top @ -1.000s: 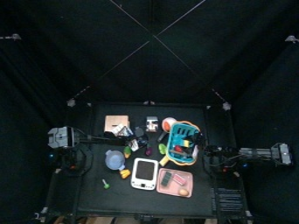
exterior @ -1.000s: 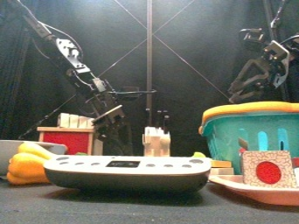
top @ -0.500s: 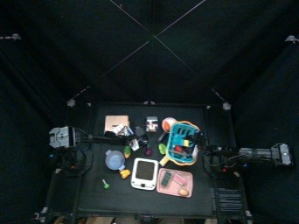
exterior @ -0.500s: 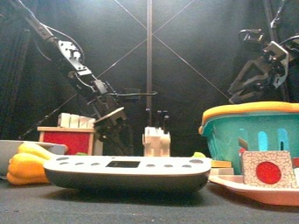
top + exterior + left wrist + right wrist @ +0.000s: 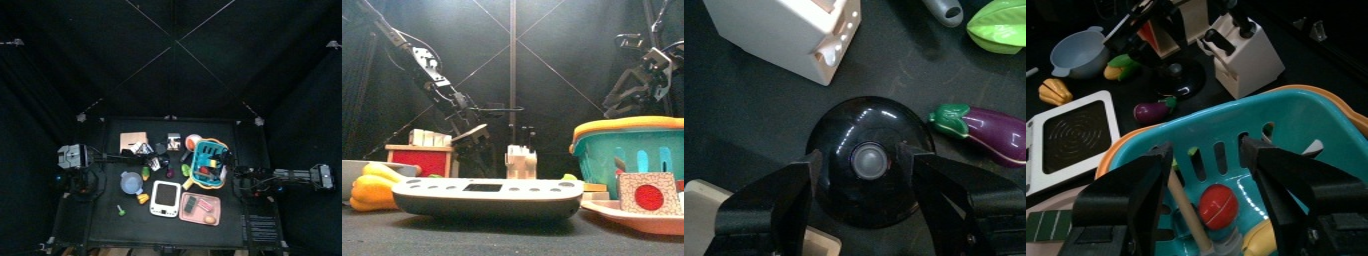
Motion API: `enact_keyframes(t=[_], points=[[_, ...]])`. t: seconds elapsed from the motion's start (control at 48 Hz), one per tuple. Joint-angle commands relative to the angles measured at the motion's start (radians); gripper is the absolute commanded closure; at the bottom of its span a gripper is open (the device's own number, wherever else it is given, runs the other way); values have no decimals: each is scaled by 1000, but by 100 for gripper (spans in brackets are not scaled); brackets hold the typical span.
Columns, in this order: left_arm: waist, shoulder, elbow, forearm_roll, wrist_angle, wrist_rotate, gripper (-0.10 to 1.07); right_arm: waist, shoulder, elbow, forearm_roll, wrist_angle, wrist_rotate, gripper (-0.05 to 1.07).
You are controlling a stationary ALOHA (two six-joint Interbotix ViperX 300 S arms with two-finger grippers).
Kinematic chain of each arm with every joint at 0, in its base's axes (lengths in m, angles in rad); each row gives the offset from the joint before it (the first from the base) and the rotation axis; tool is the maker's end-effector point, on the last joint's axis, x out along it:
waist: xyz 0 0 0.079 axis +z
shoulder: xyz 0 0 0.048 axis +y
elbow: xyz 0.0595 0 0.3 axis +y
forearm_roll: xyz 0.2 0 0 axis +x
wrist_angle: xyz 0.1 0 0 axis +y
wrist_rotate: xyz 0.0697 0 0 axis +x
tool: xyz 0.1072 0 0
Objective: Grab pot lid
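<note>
The black domed pot lid [image 5: 865,165] with a round knob lies flat on the table, beside a purple eggplant [image 5: 989,133] and a white box [image 5: 798,35]. My left gripper [image 5: 869,205] is open, right above the lid, with one jaw on each side of it and not touching the knob. In the front view the left gripper [image 5: 470,136] hangs low behind the scale. The lid shows small and dark in the right wrist view [image 5: 1176,72]. My right gripper [image 5: 1213,200] is open and empty, above the teal basket [image 5: 1313,120].
A white scale [image 5: 489,196] sits at the front, a pink tray [image 5: 201,208] to its right, and a grey pot [image 5: 131,182] to its left. A white knife block [image 5: 521,160] and a red-fronted wooden box [image 5: 420,160] stand behind. Toy foods lie in the basket.
My left arm has shifted slightly over the lid. The right arm and the objects have not moved.
</note>
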Motion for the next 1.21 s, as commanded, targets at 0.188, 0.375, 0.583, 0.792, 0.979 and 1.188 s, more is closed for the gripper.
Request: enact_keyframes(t=[0.188,0.375,0.583,0.792,0.979,1.188], points=[[6,-14,-52,5,2,0,2,-5,6,-12,-2,-3,2,12],[6,-2,-49,2,6,0,2,-3,6,-14,-2,-3,0,12],[6,21,-52,5,6,0,2,-3,8,-14,0,-3,0,12],[6,25,-43,0,6,0,2,-5,6,-14,0,-3,0,12],[5,25,-34,-12,6,0,2,-6,6,-14,-2,-3,2,12],[-8,-3,-44,-28,11,2,2,-8,8,-14,-2,-3,2,12]])
